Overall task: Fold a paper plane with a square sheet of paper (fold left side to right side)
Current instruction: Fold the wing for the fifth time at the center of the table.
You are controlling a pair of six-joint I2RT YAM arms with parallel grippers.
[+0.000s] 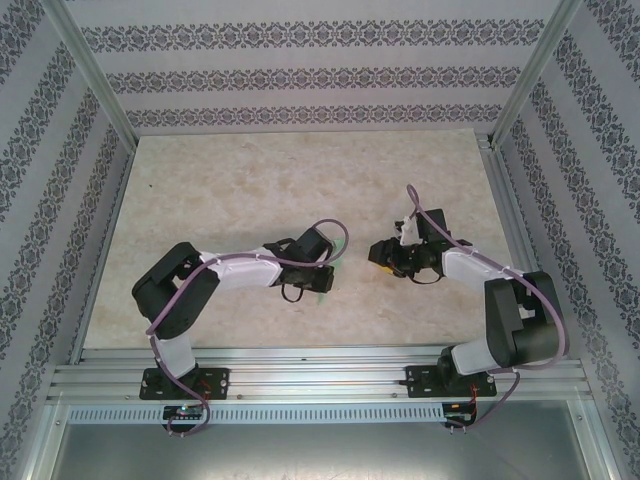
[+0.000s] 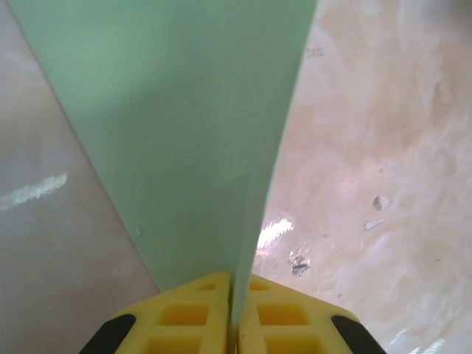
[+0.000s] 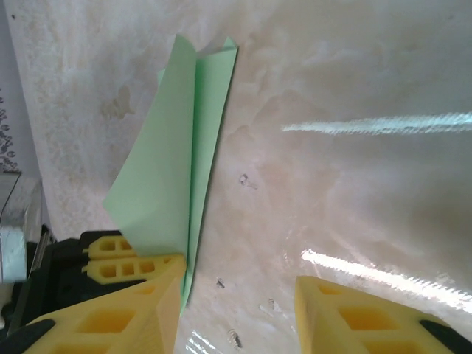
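Observation:
The square sheet of paper is folded into a narrow, pointed, light green paper plane with a centre crease. My left gripper is shut on its lower end, the yellow fingers pressed flat against both sides of the fold. In the right wrist view the paper plane stands up from the left gripper's yellow fingers, its open tail end reaching away over the table. My right gripper is open just beside it, its left finger close to the paper's edge and nothing between the fingers. In the top view the left gripper and the right gripper face each other at mid-table.
The beige marbled table top stretches behind both grippers. Patterned walls and metal frame posts close it in on three sides. An aluminium rail carrying the arm bases runs along the near edge.

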